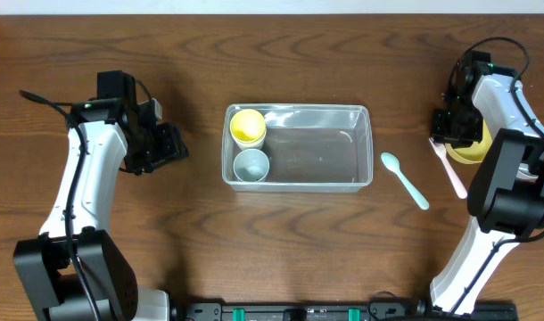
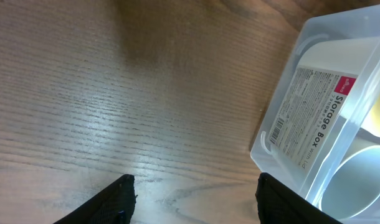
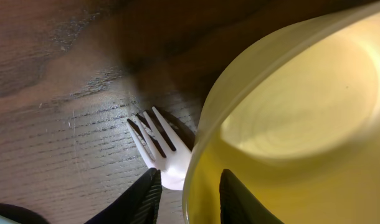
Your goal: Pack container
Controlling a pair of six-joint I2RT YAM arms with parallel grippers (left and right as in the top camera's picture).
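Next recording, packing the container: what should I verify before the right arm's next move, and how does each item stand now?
1. Right gripper astride the yellow bowl rim: ok.
2. Grip closed firmly on that rim: cannot tell.
3. Pink fork apart from the bowl: cannot tell, it lies right at the edge.
4. Free room in the container, right of the two cups: ok.
5. Left gripper open, holding nothing, beside the container: ok.

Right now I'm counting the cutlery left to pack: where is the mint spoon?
In the overhead view, the mint spoon lies on the table just right of the container, between it and the pink fork.
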